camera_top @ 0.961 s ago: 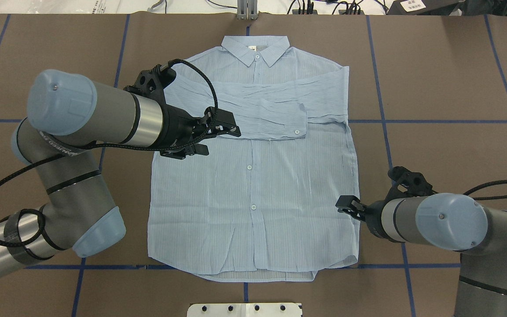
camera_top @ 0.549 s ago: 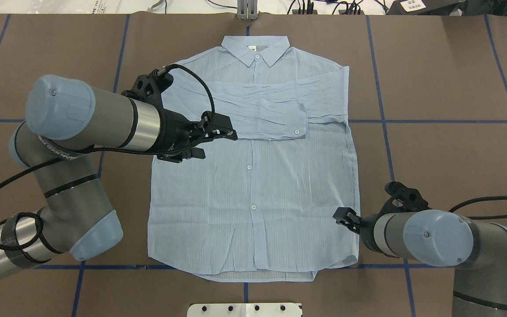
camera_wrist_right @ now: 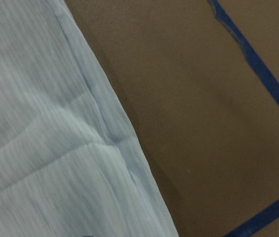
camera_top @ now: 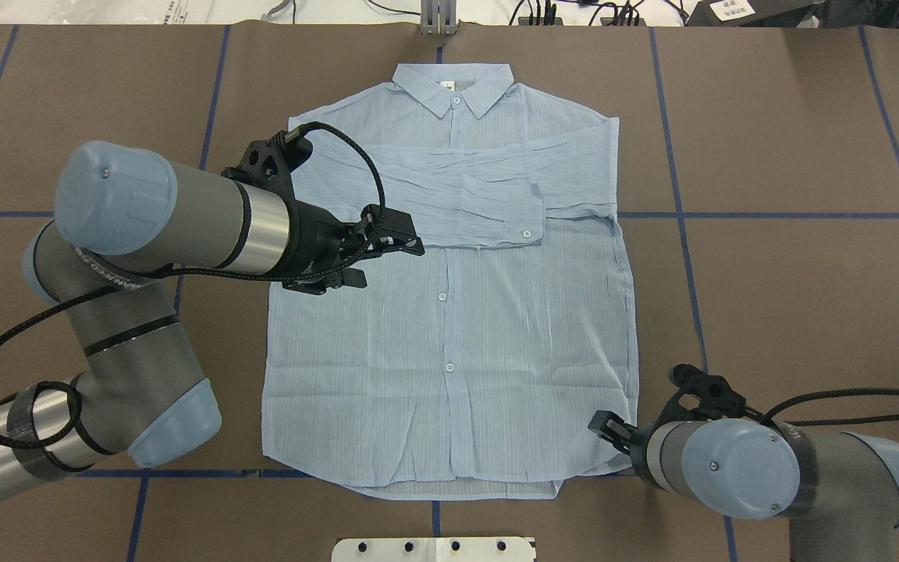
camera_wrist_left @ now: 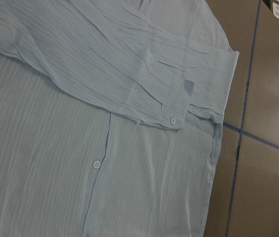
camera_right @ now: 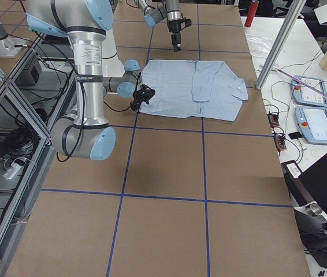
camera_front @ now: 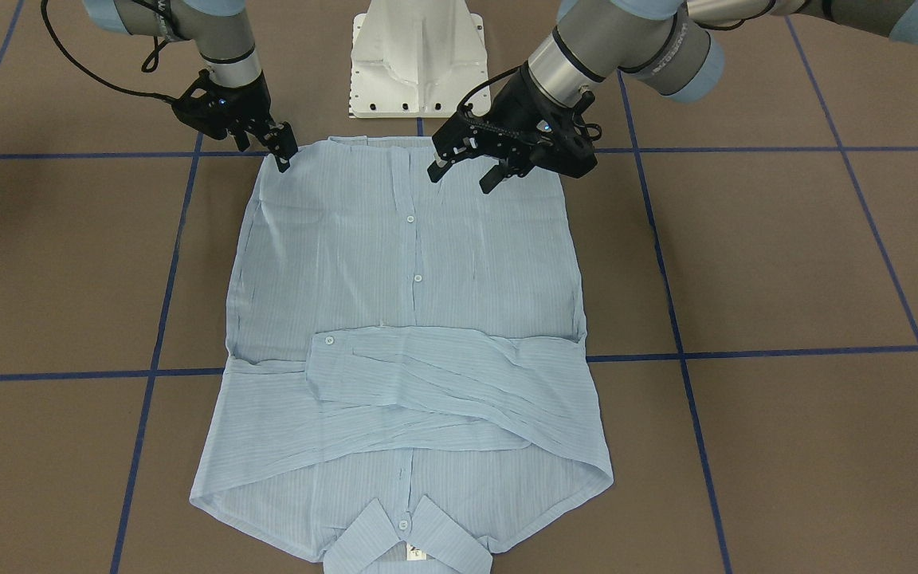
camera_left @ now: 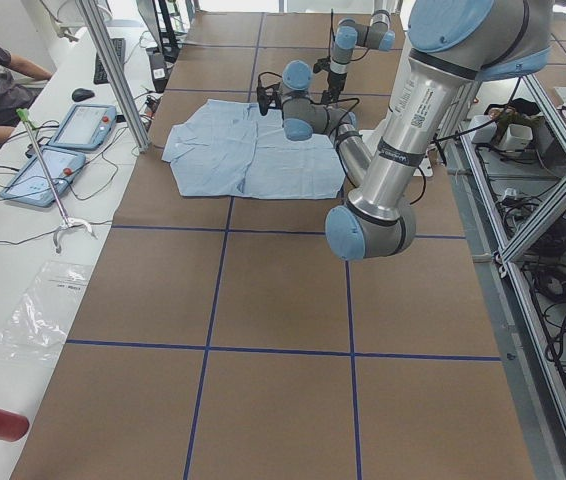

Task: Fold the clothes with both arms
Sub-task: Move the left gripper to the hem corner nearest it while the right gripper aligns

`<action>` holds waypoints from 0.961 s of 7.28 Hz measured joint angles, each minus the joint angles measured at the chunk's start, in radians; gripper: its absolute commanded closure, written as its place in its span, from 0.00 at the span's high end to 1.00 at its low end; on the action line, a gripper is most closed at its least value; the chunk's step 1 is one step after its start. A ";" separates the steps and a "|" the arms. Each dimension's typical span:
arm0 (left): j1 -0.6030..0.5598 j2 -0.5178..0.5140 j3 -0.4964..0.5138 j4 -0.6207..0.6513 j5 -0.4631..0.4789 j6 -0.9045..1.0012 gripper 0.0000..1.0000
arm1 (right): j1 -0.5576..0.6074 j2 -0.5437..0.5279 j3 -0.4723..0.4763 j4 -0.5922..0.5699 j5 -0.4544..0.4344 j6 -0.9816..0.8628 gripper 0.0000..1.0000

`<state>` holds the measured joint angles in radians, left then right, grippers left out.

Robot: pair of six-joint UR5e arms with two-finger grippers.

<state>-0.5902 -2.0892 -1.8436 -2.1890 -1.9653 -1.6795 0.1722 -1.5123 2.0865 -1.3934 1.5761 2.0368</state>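
The fingers point(camera_front: 437, 169) of the left gripper point(camera_front: 460, 177) are spread apart and nothing is held between them. This gripper is raised above the shirt point(camera_front: 411, 263), off to the robot's left of the white pedestal point(camera_front: 417, 48) and clear of the cloth. The right gripper point(camera_front: 284, 153) is set low at the hem corner point(camera_front: 272, 163) on the pedestal's other side. Whether its fingers are parted or pinched cannot be told, since they overlap in both wide views and are missed by the wrist camera. The shirt is laid flat on the brown table point(camera_front: 786, 263) straight out from the pedestal, with the hem nearest it and the collar point(camera_front: 407, 538) farthest. Both sleeves point(camera_front: 427, 375) are crossed over the chest. A hem-to-collar fold is judged to be next. If the right corner is raised before the left corner is taken, the hem is likely to be skewed. Because the fabric is thin, only the top layer may be caught, or the cloth may be dragged along the table. The loose sleeves could be slid out of place as the hem is carried over.
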 measured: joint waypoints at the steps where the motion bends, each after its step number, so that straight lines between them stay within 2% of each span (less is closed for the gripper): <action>1: 0.001 0.000 0.002 0.000 0.000 0.000 0.96 | -0.009 0.009 -0.004 -0.004 -0.001 0.002 0.77; 2: 0.001 0.000 0.002 0.000 0.000 0.000 0.96 | -0.014 0.016 -0.009 -0.006 -0.001 0.003 0.51; 3: 0.001 0.000 0.003 0.000 0.001 0.000 0.96 | -0.016 0.018 -0.011 -0.007 -0.002 0.004 0.30; 4: 0.001 0.000 0.003 0.000 0.002 0.000 0.96 | -0.015 0.020 -0.012 -0.007 -0.003 0.007 0.00; 7: 0.002 0.000 0.004 0.000 0.003 0.000 0.96 | 0.003 0.017 -0.003 -0.008 0.003 0.012 0.00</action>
<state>-0.5879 -2.0893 -1.8396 -2.1890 -1.9620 -1.6800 0.1753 -1.4955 2.0835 -1.4019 1.5789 2.0491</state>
